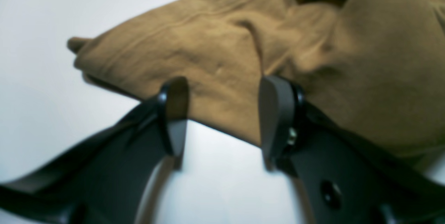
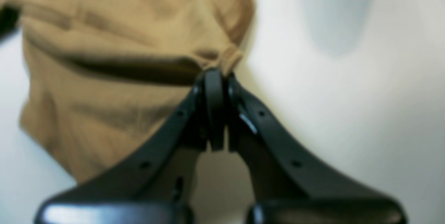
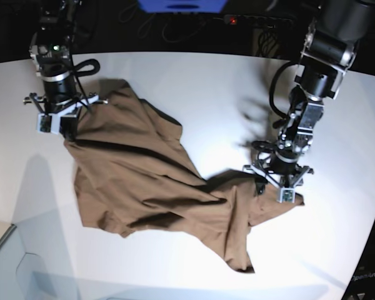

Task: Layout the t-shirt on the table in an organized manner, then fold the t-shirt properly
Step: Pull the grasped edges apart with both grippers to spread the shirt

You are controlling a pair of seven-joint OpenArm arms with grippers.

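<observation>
The shirt lies crumpled on the white table, spread from the far left side toward the near right, with many folds and one corner pointing to the front edge. The right gripper is pressed together and pinches a small bunch of the shirt's edge, lifting it well up at the far left corner. The left gripper stands spread apart at the shirt's right part; the cloth edge lies between its two fingers, but they do not squeeze it. The wrist views are blurred.
</observation>
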